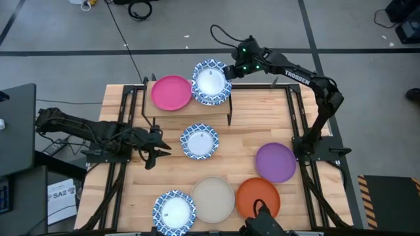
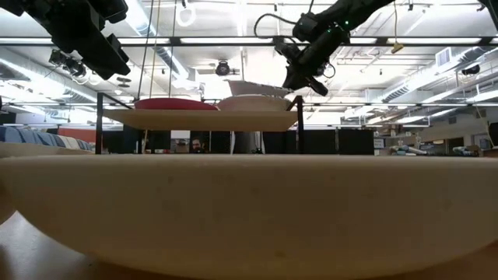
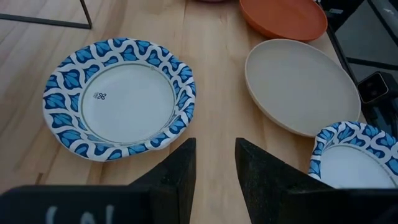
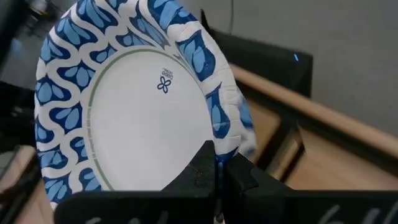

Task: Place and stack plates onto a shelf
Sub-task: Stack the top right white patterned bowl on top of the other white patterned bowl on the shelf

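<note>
The shelf [image 1: 187,110] stands at the table's far edge. A pink plate [image 1: 171,92] lies on its left half and a blue-rimmed white plate [image 2: 253,102] on its right half. My right gripper [image 1: 228,71] is shut on another blue-rimmed plate [image 1: 210,81], held just above that one. My left gripper [image 1: 159,141] hovers open at the table's left, beside a blue-rimmed plate [image 3: 118,99] lying flat at the table's middle; it touches nothing. My right gripper pinches the blue-rimmed plate's patterned rim [image 4: 225,134] between its two fingers, at the plate's far-right edge. The fingers [image 2: 299,76] reach in from the table's far right, slanting down. The plate is lifted and slightly tilted over the plate on the shelf's right half.
Near the table's front lie a blue-rimmed plate [image 1: 174,211], a beige plate [image 1: 213,198] and an orange plate [image 1: 258,198]. A purple plate [image 1: 275,162] lies at the right. The beige plate's rim fills the low view's foreground. Bare wood shows between the shelf and the front plates.
</note>
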{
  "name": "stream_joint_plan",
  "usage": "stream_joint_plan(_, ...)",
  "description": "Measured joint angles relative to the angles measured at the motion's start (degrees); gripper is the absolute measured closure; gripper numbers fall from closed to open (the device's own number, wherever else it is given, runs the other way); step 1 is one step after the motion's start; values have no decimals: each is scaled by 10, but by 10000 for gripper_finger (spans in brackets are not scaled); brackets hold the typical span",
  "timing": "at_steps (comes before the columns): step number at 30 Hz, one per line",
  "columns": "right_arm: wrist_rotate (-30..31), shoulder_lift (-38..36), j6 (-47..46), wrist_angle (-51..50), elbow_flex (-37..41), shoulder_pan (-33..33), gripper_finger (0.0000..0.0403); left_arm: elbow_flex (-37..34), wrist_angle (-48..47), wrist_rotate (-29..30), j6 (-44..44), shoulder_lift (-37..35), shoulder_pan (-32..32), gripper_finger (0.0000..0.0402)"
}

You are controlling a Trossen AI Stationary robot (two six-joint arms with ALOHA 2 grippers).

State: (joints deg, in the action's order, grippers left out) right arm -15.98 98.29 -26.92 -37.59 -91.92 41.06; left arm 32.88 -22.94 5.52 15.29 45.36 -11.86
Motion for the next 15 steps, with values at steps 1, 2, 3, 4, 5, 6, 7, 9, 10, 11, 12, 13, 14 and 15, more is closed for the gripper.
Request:
stream_joint_plan(1, 2, 1, 0, -12, 0, 0, 394, 0, 0, 0, 0, 0, 0, 285)
stream_joint_plan(2, 3, 1, 1, -18, 0, 0, 394, 0, 0, 0, 0, 0, 0, 285)
stream_joint_plan(3, 8, 1, 1, -22, 0, 0, 394, 0, 0, 0, 0, 0, 0, 285)
stream_joint_plan(4, 13, 1, 3, -23, 0, 0, 394, 0, 0, 0, 0, 0, 0, 285)
stream_joint_plan(5, 14, 1, 7, -23, 0, 0, 394, 0, 0, 0, 0, 0, 0, 285)
stream_joint_plan(6, 13, 1, 10, -21, 0, 0, 394, 0, 0, 0, 0, 0, 0, 285)
stream_joint_plan(7, 13, 1, 11, -18, 0, 0, 394, 0, 0, 0, 0, 0, 0, 285)
stream_joint_plan(9, 14, 1, 11, -10, 0, 0, 393, 0, 0, 0, 0, 0, 0, 285)
stream_joint_plan(10, 14, 1, 11, -9, 0, 0, 392, 0, 0, 0, 0, 0, 0, 285)
stream_joint_plan(11, 14, 1, 11, -9, 0, 0, 390, 0, 0, 0, 0, 0, 0, 285)
stream_joint_plan(12, 14, 1, 11, -9, 0, 0, 388, 0, 0, 0, 0, 0, 0, 285)
stream_joint_plan(13, 13, 1, 11, -9, 0, 0, 385, 0, 0, 0, 0, 0, 0, 285)
stream_joint_plan(14, 13, 1, 11, -10, 0, 0, 383, 0, 0, 0, 0, 0, 0, 285)
stream_joint_plan(15, 13, 1, 11, -10, 0, 0, 381, 0, 0, 0, 0, 0, 0, 285)
